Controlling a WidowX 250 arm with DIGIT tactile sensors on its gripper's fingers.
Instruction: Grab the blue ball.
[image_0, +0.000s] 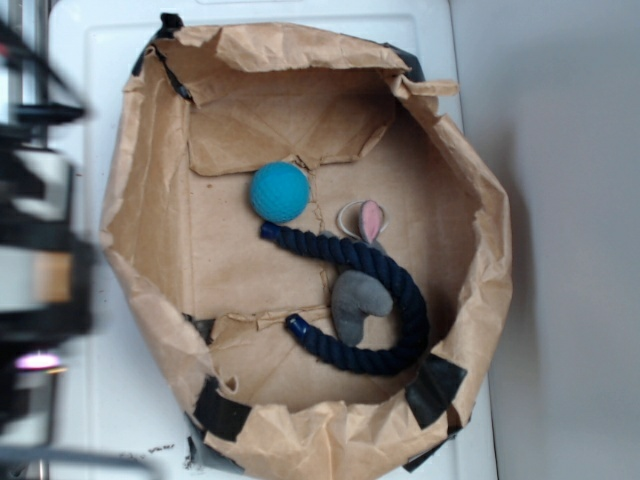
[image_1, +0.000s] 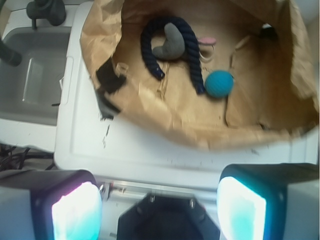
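Note:
The blue ball (image_0: 279, 192) (image_1: 219, 83) rests on the floor of a brown paper-lined basket (image_0: 140, 215) (image_1: 150, 112), touching one end of a dark navy rope (image_0: 390, 290) (image_1: 192, 55). A grey plush toy (image_0: 358, 302) (image_1: 170, 46) lies inside the rope's curve. In the wrist view my gripper (image_1: 159, 207) is open, its two pads far apart with nothing between them. It hangs outside the basket, over the white surface near the basket's rim, well away from the ball. In the exterior view only blurred arm parts (image_0: 35, 250) show at the left edge.
The basket stands on a white surface (image_1: 140, 150). A grey sink (image_1: 35, 85) with a dark faucet (image_1: 46, 11) lies to the left in the wrist view. Black tape patches (image_0: 222, 410) mark the basket's rim. A pink-eared toy piece (image_0: 368, 220) lies beside the rope.

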